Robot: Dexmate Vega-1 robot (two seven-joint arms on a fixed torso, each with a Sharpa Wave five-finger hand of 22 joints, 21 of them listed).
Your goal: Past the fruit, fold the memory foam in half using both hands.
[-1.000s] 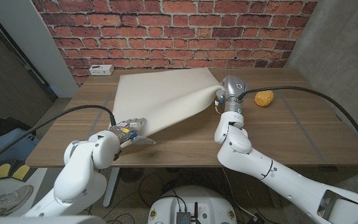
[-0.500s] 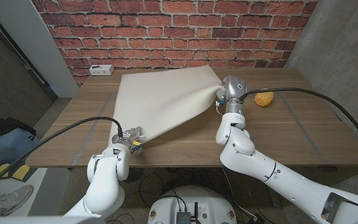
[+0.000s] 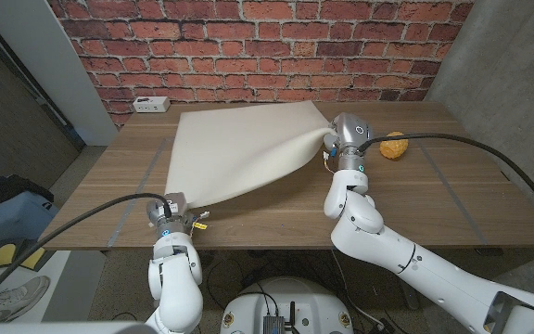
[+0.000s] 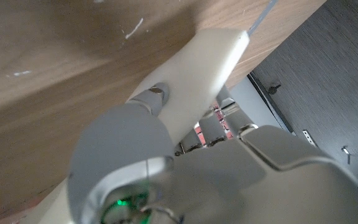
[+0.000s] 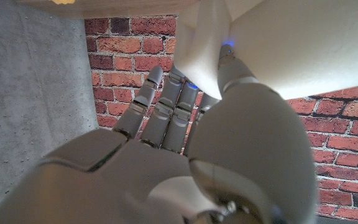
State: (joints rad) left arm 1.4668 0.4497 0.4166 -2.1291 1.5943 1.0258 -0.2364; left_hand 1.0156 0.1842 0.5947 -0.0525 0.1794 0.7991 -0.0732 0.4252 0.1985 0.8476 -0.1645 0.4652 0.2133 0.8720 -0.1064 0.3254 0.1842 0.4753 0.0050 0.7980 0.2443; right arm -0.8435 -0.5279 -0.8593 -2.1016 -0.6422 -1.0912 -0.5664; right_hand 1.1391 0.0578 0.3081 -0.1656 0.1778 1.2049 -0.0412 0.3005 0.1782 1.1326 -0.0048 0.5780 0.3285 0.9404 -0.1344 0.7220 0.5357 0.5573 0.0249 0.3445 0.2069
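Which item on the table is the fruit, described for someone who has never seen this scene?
Start at the wooden table in front of the brick wall. Go to its far right part, past the right hand that pinches a corner of the large cream foam sheet. The fruit is the small, round, bumpy, orange-yellow lump lying alone there.

Both arms wear glossy white rounded shells with grey metal wrist joints; black cables loop from each. The left hand (image 4: 229, 127) and right hand (image 5: 166, 118) have grey segmented fingers.
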